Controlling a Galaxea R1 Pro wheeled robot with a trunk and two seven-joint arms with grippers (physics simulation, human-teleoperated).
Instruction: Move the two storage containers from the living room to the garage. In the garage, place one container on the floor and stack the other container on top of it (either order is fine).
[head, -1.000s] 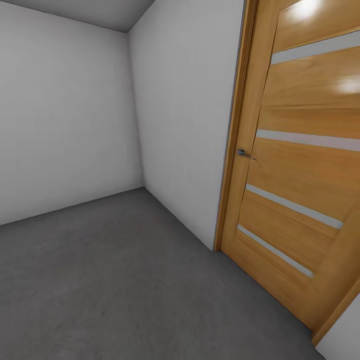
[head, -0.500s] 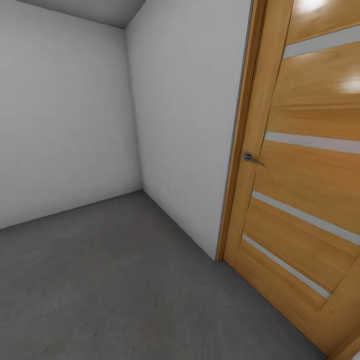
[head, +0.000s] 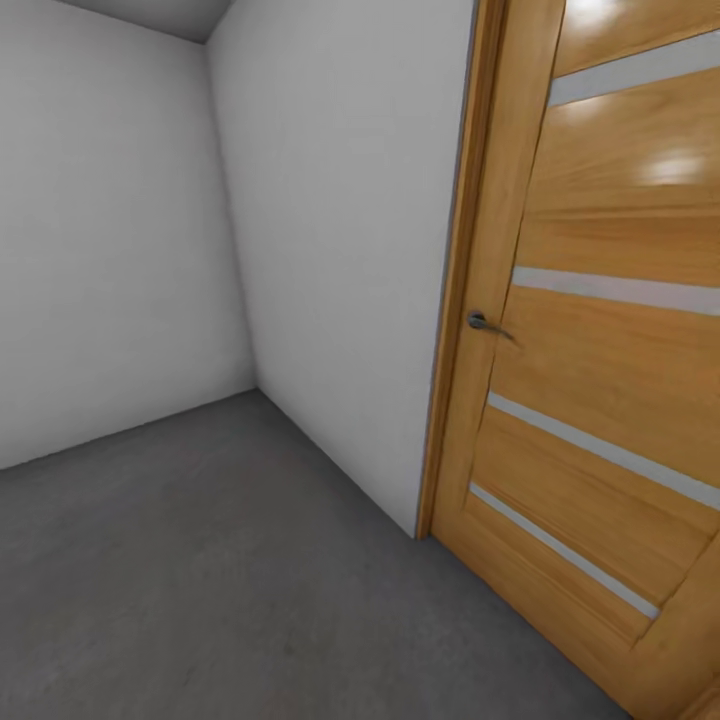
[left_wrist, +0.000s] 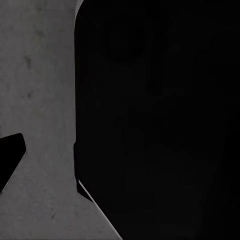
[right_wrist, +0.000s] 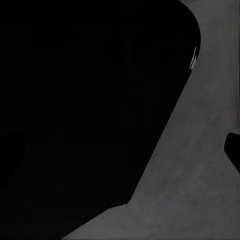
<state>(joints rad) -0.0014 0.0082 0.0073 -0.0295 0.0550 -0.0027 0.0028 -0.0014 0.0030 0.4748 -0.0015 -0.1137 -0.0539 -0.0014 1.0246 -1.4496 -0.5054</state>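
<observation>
I am in the garage, facing a corner of plain pale grey walls (head: 330, 250). The dark grey concrete floor (head: 200, 580) spreads in front of me. The two storage containers are out of view, and so is the living room. In the left wrist view one dark fingertip (left_wrist: 11, 156) stands at the frame's edge over the floor (left_wrist: 45, 100), beside a large black shape (left_wrist: 160, 120). The right wrist view shows likewise one dark fingertip (right_wrist: 233, 150) at the edge, over floor (right_wrist: 200, 175). Nothing lies between the fingers in either view.
A wooden door (head: 610, 350) with pale horizontal strips and a metal handle (head: 480, 322) stands shut, close on my right. Its frame (head: 455, 300) meets the grey wall. The room's corner (head: 235, 250) lies ahead on the left, with open floor towards it.
The whole head view has shifted: corner, wall and door handle now sit further left in the picture, so the camera has moved. Nothing in the room itself has moved.
</observation>
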